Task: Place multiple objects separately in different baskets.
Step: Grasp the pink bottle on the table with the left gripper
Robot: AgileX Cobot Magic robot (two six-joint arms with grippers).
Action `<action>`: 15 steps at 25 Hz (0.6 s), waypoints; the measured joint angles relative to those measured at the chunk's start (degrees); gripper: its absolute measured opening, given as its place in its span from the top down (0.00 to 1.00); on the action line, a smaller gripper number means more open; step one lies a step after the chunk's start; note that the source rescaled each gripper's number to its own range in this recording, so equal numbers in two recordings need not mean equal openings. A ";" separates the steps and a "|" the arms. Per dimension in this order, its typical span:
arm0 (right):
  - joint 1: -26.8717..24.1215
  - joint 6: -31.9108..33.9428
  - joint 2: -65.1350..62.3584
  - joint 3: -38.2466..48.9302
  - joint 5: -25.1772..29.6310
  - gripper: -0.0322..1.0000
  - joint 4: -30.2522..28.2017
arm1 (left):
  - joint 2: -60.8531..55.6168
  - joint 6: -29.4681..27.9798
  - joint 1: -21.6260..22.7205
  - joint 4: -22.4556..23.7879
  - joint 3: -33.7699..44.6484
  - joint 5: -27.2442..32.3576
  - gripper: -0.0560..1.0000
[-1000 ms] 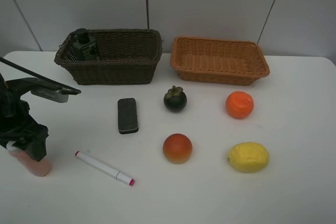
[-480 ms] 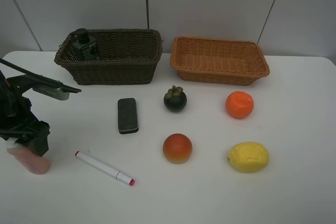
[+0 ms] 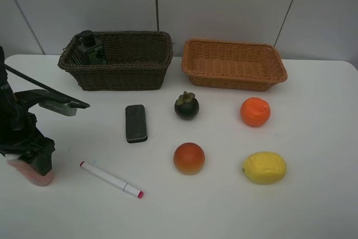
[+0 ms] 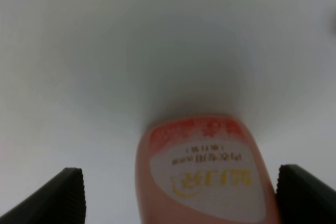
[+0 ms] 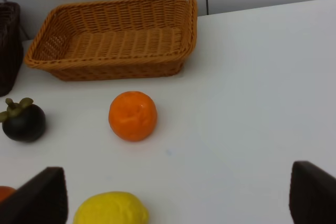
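Both fingers of my left gripper (image 4: 179, 184) stand wide around the pink bottle (image 4: 205, 166), one almost touching it; the marker (image 3: 112, 179) lies near. My right gripper (image 5: 178, 182) hangs spread wide, empty, the lemon (image 5: 110, 208) and orange (image 5: 133, 115) just ahead.

The left arm (image 3: 12, 117) is matte black and built of blocky links, with a thin black cable (image 3: 33, 81) strung off it. A black bracket (image 3: 53, 97) carries a small grey-white camera box (image 3: 60, 106). The 2 left fingers (image 4: 67, 198) are black with finely ribbed edges. The 2 right fingers (image 5: 43, 196) look brown-black, blunt and blurred.
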 joint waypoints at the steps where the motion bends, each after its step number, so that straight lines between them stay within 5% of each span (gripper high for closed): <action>1: 0.00 0.00 0.00 0.00 0.00 0.01 0.00 | 0.02 0.06 0.00 0.00 0.00 0.06 0.06; 5: 0.00 0.00 0.00 0.00 0.00 0.01 0.00 | 0.02 0.06 0.00 0.00 0.00 0.11 0.09; 9: 0.00 0.00 0.00 0.00 0.00 0.01 0.00 | 0.19 0.06 -0.07 -0.92 0.00 1.00 0.39; 15: 0.00 0.00 0.00 0.00 0.00 0.01 0.00 | 0.42 -1.33 -0.07 -0.38 -1.28 2.64 0.39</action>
